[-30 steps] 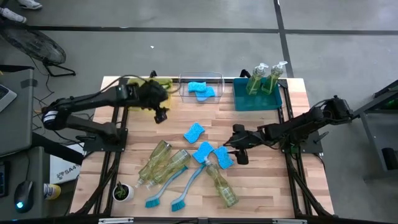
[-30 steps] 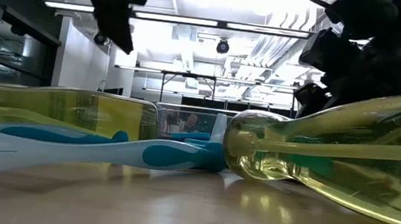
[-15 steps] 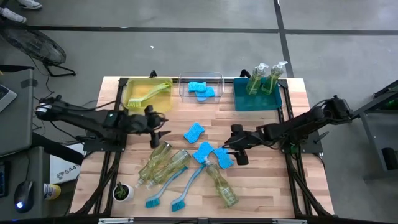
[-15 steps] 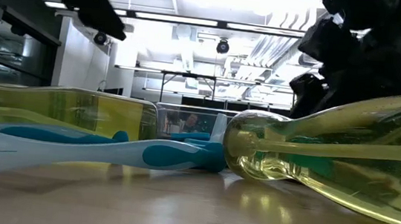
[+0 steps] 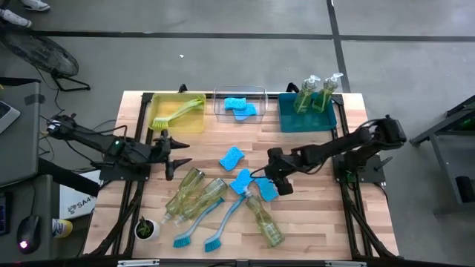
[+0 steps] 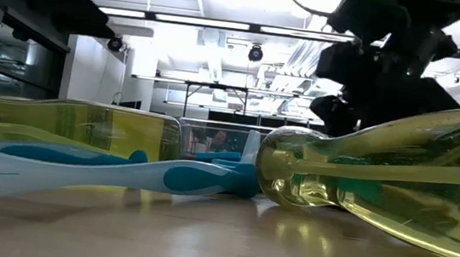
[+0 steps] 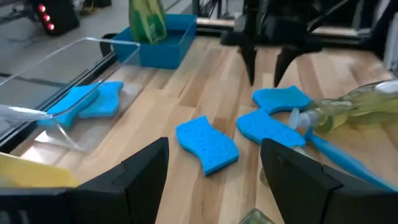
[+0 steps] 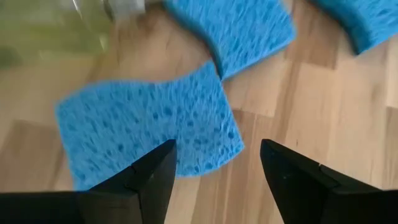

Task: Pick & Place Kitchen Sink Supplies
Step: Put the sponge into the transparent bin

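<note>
R gripper (image 5: 276, 178) is hovering low over the desk (image 5: 312, 208) w/ fingers (image 8: 298, 180) spread wide apart, gripping nothing. Directly under it is lying a porous, wavy-edged blue sponge (image 8: 149, 127), flat on the wood planks; a 2nd sponge (image 8: 233, 28) is touching its far corner, and a 3rd (image 8: 367, 22) is sitting apart at the edge of the wrist view.

L gripper (image 5: 174, 150) is hanging over the desk's left side, fingers (image 7: 146, 171) also open wide, empty. It is facing a lone sponge (image 7: 207, 144) lying flat, w/ the other arm's dark fingers pointing down beyond it.

In the high view the sponge pair (image 5: 254, 185) is sitting mid-desk, the single sponge (image 5: 231, 156) just up-left of it. Clear yellow-green bottles (image 5: 194, 194) are lying on their sides front-left; another bottle (image 5: 264, 221) is lying right of them, its pump top by the sponge pair. Two blue brushes (image 5: 208, 231) w/ pale handles are lying side by side betw. the bottles.

Along the back edge: a yellow bin (image 5: 157, 120) holding a yellow-green brush (image 5: 178, 113), a clear bin (image 5: 261, 95) w/ sponges (image 5: 240, 107) inside, a teal bin (image 5: 289, 122) w/ 2 upright bottles (image 5: 318, 93). A small potted plant (image 5: 147, 228) is standing at the front-left corner.

Low view: a glossy bottle neck (image 6: 294, 169) and brush handle (image 6: 80, 168) are filling the foreground.
</note>
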Action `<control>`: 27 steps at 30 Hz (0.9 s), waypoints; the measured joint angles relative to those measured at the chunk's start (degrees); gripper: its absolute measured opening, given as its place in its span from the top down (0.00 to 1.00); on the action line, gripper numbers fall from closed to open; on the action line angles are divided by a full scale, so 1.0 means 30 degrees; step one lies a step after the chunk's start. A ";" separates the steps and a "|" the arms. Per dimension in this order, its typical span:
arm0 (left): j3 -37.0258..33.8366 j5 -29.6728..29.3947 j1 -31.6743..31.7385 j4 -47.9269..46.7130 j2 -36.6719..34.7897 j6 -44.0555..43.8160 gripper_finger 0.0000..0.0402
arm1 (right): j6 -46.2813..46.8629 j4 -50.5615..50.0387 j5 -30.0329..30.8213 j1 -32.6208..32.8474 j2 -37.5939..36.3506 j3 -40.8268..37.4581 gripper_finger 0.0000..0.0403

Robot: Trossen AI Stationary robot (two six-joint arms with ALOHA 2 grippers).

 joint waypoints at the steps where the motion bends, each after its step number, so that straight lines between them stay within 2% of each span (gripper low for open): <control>1: -0.0354 0.0018 -0.0105 0.0165 -0.0454 0.0187 0.38 | -0.0205 -0.0491 -0.0017 0.0008 0.0272 0.0368 0.44; 10: -0.3828 0.2162 -0.0177 0.3288 -0.4172 0.1980 0.38 | -0.2171 -0.3856 -0.0177 -0.0114 0.1245 0.3530 0.44; 18: -0.6918 0.3978 -0.0177 0.6152 -0.7070 0.2943 0.38 | -0.3051 -0.4680 -0.1074 -0.1038 0.1448 0.3781 0.44; 27: -0.7399 0.4857 -0.0177 0.6184 -0.8795 0.3307 0.38 | -0.3579 -0.4388 -0.1841 -0.1304 0.2908 0.3781 0.44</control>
